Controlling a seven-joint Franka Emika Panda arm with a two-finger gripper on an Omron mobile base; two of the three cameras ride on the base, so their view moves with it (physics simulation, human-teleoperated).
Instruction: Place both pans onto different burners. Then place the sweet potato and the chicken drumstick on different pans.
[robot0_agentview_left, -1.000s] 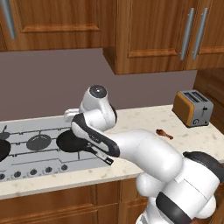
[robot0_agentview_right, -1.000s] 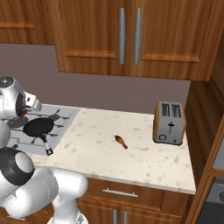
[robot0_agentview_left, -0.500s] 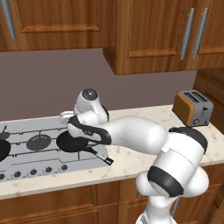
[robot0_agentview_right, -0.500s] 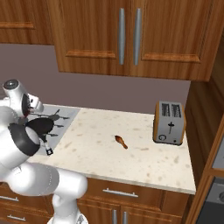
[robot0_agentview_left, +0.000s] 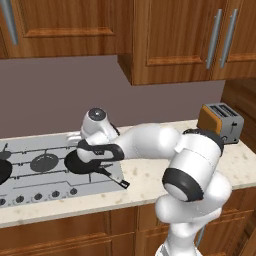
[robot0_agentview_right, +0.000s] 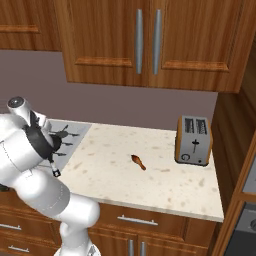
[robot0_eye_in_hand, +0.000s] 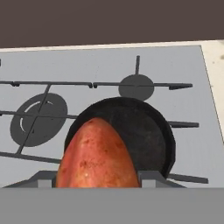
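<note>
Two pans sit on the cooktop (robot0_agentview_left: 30, 175): one pan (robot0_agentview_left: 2, 170) far left, another pan (robot0_agentview_left: 80, 162) under the gripper (robot0_agentview_left: 92, 150), which grips the sweet potato (robot0_eye_in_hand: 98, 155). Rightward lie the drumstick (robot0_agentview_right: 139, 161) and toaster (robot0_agentview_right: 193, 140).

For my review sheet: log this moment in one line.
gripper: shut on sweet potato | over pan on cooktop | drumstick: on counter

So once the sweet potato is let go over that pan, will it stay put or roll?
The sweet potato looks rounded and tapered, so it would probably roll a little on landing. The pan beneath has a raised rim, which should likely stop it. It looks firm rather than soft, so it is unlikely to deform between the gripper fingers, though its smooth skin could slip.
</note>
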